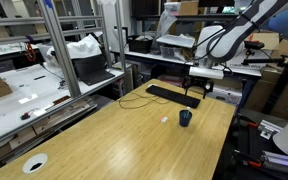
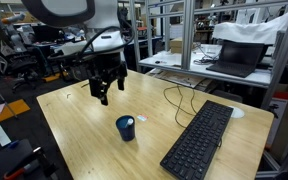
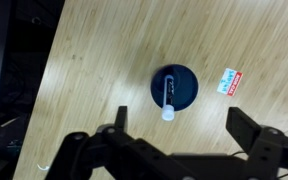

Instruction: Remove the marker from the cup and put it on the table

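Observation:
The small dark cup (image 3: 174,87) stands upright on the light-wood table (image 3: 94,70). In the wrist view I look straight down into it. The marker (image 3: 168,100) stands inside the cup, and its pale end leans over the rim toward me. My gripper (image 3: 184,128) is open and empty, and its two dark fingers are spread wide. It hangs above the table beside the cup without touching it. Both exterior views show the cup (image 1: 185,117) (image 2: 126,128) and the gripper (image 1: 198,88) (image 2: 102,95) raised above the table near it.
A black keyboard (image 2: 197,142) with a cable lies beside the cup and also shows in an exterior view (image 1: 172,95). A small white and red tag (image 3: 229,81) lies near the cup. A round white disc (image 1: 34,162) sits near one table corner. Benches and shelving surround the table.

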Controlling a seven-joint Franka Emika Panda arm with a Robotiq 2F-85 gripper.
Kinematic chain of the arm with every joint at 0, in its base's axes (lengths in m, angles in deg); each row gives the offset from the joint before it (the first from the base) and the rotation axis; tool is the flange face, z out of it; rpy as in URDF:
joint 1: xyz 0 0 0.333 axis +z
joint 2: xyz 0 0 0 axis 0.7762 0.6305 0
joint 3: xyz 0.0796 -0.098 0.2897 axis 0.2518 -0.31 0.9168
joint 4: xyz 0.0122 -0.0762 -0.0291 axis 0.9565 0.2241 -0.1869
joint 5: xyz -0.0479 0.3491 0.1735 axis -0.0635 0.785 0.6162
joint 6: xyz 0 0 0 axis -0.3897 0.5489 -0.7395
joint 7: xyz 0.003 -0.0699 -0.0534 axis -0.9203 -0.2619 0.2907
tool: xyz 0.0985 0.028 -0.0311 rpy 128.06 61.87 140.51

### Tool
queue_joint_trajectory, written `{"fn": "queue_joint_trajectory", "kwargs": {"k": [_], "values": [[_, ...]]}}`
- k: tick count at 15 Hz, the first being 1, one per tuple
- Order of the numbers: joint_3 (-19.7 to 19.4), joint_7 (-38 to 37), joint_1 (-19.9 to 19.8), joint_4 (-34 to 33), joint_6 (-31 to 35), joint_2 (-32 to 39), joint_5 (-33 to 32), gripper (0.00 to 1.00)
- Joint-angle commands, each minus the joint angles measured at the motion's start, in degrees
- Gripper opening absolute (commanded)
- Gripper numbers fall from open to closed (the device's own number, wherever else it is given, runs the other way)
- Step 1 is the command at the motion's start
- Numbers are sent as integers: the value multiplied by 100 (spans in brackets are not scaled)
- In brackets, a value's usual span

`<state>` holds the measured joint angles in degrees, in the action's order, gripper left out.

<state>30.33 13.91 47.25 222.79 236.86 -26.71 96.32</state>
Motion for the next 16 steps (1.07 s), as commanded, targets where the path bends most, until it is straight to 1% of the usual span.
{"fn": "queue_joint_trajectory", "kwargs": {"k": [1,3,6,10,11,12,13,14,15,16], "values": [[-152,-370,80,-242,152,379,307,100],[-181,-518,117,-311,351,565,424,100],[-199,-624,171,-366,822,862,519,100],[-226,-529,192,-427,1220,1266,576,100],[-215,-492,186,-450,1272,1344,632,89],[-212,-504,198,-480,1322,1435,644,81],[-199,-471,195,-515,1343,1510,694,75],[-191,-463,200,-549,1368,1573,731,60],[-185,-451,203,-578,1389,1629,769,51],[-181,-446,210,-608,1411,1679,801,49]]}}
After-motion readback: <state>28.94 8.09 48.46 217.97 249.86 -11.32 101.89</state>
